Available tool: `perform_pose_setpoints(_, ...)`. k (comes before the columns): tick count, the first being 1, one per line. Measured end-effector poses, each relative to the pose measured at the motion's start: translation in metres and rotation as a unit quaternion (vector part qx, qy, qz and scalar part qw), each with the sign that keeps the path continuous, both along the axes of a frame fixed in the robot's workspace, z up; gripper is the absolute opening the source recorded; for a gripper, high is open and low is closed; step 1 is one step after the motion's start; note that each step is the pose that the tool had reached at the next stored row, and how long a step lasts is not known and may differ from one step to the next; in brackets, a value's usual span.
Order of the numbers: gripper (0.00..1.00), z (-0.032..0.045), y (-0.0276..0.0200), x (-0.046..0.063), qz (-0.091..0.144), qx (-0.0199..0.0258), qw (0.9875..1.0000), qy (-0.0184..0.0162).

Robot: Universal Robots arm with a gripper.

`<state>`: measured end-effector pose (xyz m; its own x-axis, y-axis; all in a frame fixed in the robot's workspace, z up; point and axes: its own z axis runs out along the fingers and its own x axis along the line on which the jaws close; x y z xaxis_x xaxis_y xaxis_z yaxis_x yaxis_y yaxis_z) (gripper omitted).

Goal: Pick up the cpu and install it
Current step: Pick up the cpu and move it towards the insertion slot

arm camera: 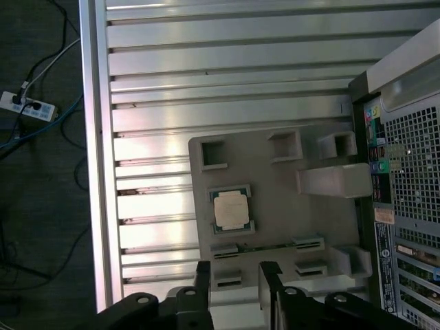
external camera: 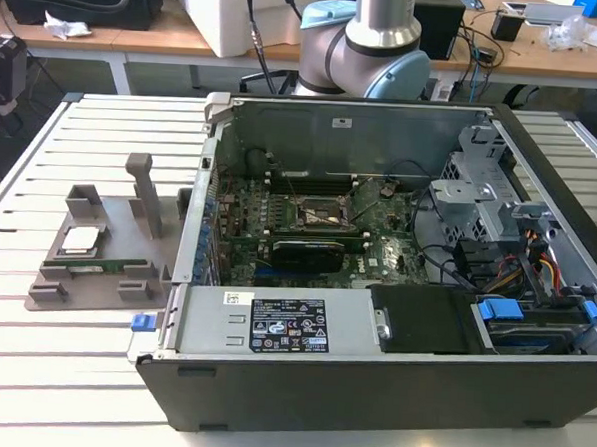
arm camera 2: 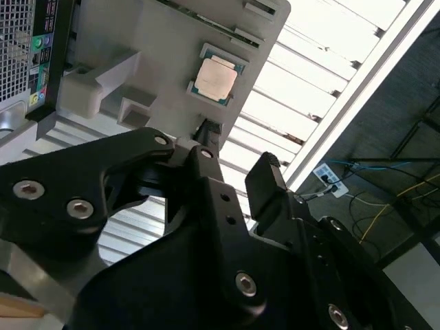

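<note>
Lying flat in a square recess of the grey fixture plate (arm camera: pixel 275 199), the cpu (arm camera: pixel 230 210) presents its silvery metal top upward in the first wrist view. It sits squarely, with raised corner blocks around it. The second wrist view confirms the same seating of the cpu (arm camera 2: pixel 215 77) on the plate.

Location: the fixture plate rests on the slatted metal table (external camera: pixel 30 370), just beside the computer case (external camera: pixel 369 397) and on the exterior view's left of it. The case has its side panel off. A long green memory stick (external camera: pixel 106 267) lies in a slot of the plate, just beside the cpu's recess. An upright grey post (external camera: pixel 145 190) stands on the plate near the case wall.

Pincer (arm camera: pixel 235 278): in the first wrist view its two dark fingers stand apart, and the near edge of the plate is visible through the gap between them. The cpu lies apart from the fingertips, further in on the plate.

Case interior, exterior view: the green motherboard carries a black-framed square socket (external camera: pixel 324 217) near its middle. The cpu is outside the case and well apart from this socket. The robot arm (external camera: pixel 373 37) rises behind the far wall of the case.
</note>
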<state>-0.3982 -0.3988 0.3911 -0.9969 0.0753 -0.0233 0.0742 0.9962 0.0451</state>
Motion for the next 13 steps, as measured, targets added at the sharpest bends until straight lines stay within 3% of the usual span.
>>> perform_pose_setpoints(3,0.6,0.0,0.0,-0.0002,0.0,0.0,1.0,0.0)
perform_pose_setpoints(5,0.6,0.0,0.0001,-0.0002,0.0,-0.0003,1.0,0.0)
perform_pose_setpoints(8,0.6,0.0,0.0002,-0.0001,0.01,-0.0114,0.9999,0.0)
perform_pose_setpoints(9,0.6,0.0,0.0003,-0.0001,0.031,-0.0118,0.9995,-0.0002)
perform_pose_setpoints(13,0.6,0.0,0.0003,-0.0001,0.031,-0.0118,0.9995,-0.0002)
